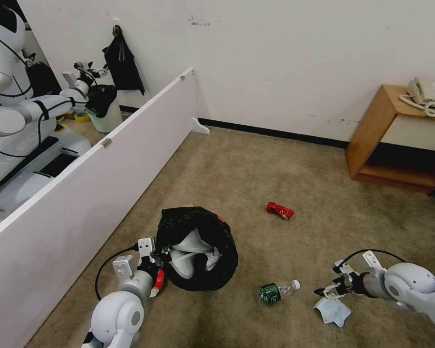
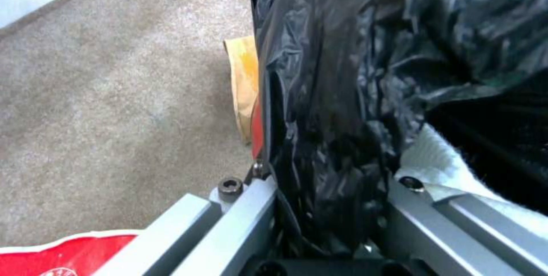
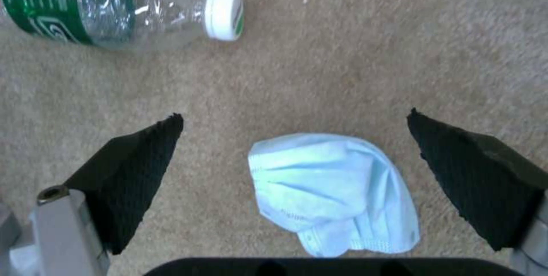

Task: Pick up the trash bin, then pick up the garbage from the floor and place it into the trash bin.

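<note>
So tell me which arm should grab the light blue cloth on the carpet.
Right. The right gripper hangs open directly above the light blue cloth, its pads either side of it. The left gripper is shut on the rim of the trash bin, so it is likely best left there.

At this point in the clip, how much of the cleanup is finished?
Done: the left gripper holds the trash bin by its rim, white slippers inside. In hand: the right gripper hangs open over the light blue cloth. Left on the carpet: bottle, red can, tan paper bag.
</note>
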Tool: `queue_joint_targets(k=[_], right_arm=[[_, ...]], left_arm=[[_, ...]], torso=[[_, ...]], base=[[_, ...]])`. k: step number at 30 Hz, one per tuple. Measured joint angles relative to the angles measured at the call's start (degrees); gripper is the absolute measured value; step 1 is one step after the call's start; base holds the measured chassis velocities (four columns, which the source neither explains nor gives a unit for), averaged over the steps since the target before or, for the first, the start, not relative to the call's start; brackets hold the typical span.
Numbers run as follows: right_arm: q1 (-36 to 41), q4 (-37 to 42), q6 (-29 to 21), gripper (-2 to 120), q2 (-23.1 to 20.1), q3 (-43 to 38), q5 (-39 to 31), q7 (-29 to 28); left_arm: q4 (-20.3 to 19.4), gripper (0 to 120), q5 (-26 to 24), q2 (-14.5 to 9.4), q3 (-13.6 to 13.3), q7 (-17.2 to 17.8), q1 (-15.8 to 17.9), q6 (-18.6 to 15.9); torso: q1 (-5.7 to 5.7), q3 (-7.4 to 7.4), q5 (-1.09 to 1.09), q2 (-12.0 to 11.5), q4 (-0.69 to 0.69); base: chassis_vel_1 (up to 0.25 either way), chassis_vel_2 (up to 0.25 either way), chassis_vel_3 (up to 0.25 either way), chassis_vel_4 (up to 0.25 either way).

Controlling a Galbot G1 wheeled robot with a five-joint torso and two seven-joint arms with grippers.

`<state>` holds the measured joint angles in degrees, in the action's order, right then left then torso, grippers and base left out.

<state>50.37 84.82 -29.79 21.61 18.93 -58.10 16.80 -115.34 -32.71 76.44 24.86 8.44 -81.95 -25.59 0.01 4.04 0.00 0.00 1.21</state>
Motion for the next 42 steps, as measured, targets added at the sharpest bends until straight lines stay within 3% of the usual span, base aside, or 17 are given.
queue_joint_targets(k=[25,42], right_arm=[[3.8,-3.1,0.2,100,1.0,-2.8,1.7,0.1],[2.8,-5.1,0.3,100,4.3,-1.2,2.6,0.3]], left_arm=[[0.0,0,-0.3,-0.7,0.5,-0.3,-0.4,0.4],[0.5,0,-0.5,-1.0,0.6,-0.3,-0.4,0.6]], torso=[[0.0,0.0,0.0,0.0,0.0],[0.0,0.0,0.0,0.0,-0.01]], base=[[0.0,0.0,0.0,0.0],[0.0,0.0,0.0,0.0]])
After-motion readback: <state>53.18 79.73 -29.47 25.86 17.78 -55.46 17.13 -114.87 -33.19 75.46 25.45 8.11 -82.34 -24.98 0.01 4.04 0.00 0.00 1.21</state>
